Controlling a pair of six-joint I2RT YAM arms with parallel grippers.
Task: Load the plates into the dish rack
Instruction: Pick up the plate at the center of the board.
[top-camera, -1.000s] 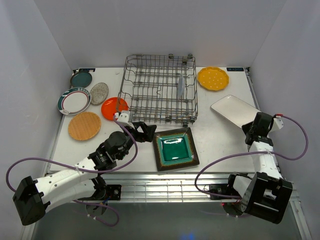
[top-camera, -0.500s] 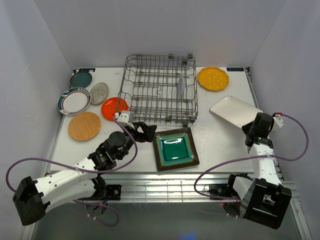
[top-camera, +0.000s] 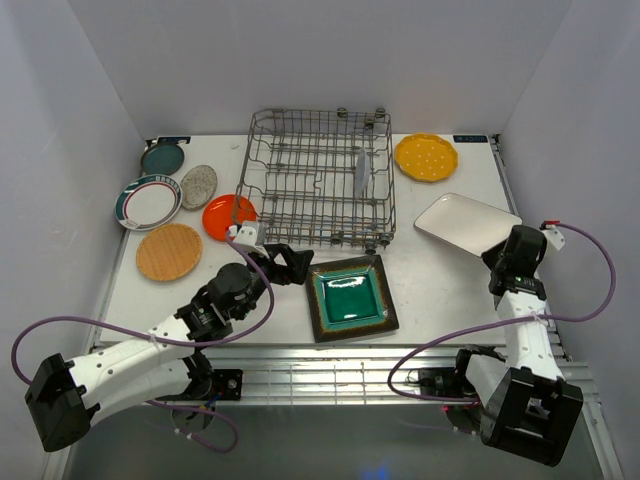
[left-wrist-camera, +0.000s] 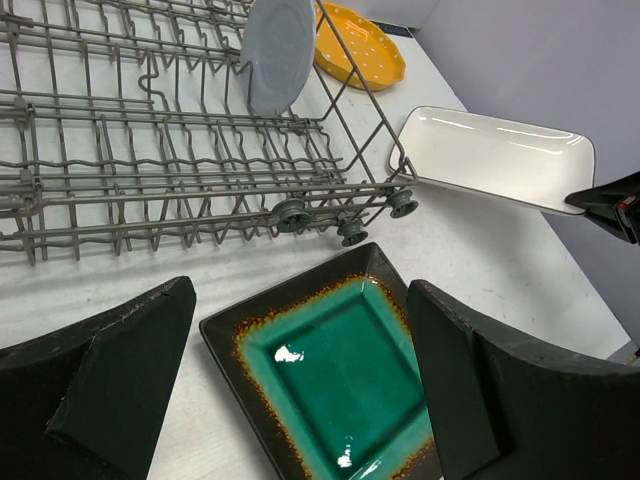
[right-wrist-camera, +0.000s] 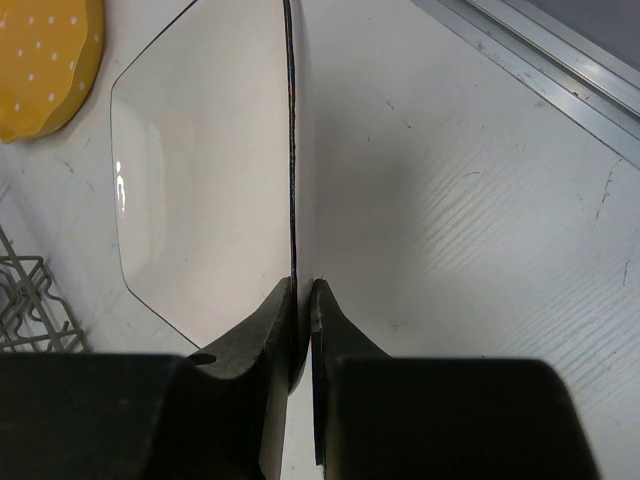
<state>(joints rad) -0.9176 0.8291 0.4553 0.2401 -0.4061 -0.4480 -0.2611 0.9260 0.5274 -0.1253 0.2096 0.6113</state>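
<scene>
Right jaws pinching the rim of a tilted white rectangular plate (top-camera: 468, 222) near the right edge of the surface (top-camera: 440, 285), left jaws wide beside a green-centred square plate (top-camera: 350, 298)

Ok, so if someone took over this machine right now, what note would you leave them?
Left gripper: open, over the green square plate in front of the dish rack, holding nothing.
Right gripper: shut on the white rectangular plate at its edge, right of the rack.
Done: one pale blue plate stands in the rack.
Left: both those, the yellow plate, plus orange, wood-tone, teal-rimmed, speckled grey and teal plates left of the rack.
</scene>
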